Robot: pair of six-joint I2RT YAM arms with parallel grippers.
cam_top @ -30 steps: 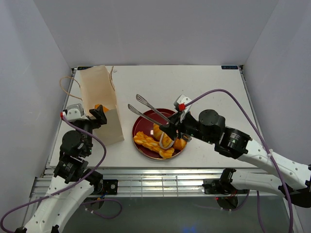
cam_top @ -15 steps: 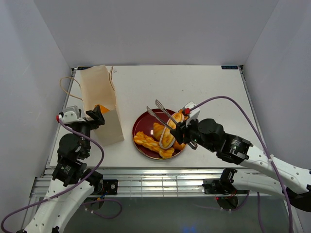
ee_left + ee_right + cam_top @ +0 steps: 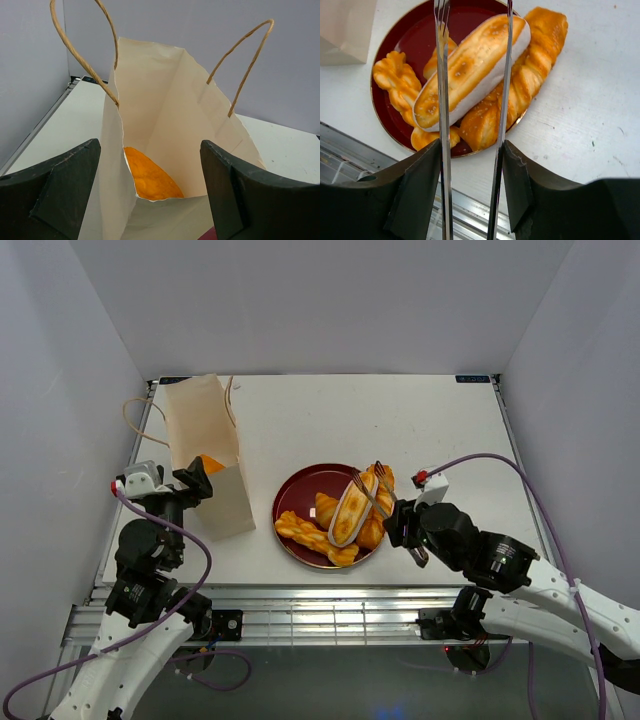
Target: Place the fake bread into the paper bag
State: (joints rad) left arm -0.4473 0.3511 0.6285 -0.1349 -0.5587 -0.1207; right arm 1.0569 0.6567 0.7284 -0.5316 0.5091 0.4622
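Observation:
The paper bag (image 3: pixel 205 445) stands open at the left; one orange bread (image 3: pixel 150 175) lies inside it. My left gripper (image 3: pixel 195 480) is open, its jaws wide apart on either side of the bag's near edge (image 3: pixel 165 210). The dark red plate (image 3: pixel 292 502) holds several breads: a long cream-striped loaf (image 3: pixel 470 65), a braid (image 3: pixel 397 82) and a twisted loaf (image 3: pixel 535 70). My right gripper (image 3: pixel 408 528) is shut on metal tongs (image 3: pixel 441 100). The tong arms reach over the striped and twisted loaves without visibly squeezing them.
The bag's string handles (image 3: pixel 80 55) stick up at its mouth. The plate sits just right of the bag. White enclosure walls stand on three sides, and the metal rail (image 3: pixel 330 600) runs along the near table edge.
My right arm has pulled back to the right and swung the tongs from over the plate's left side to over the striped and twisted loaves. My left gripper barely shifted.

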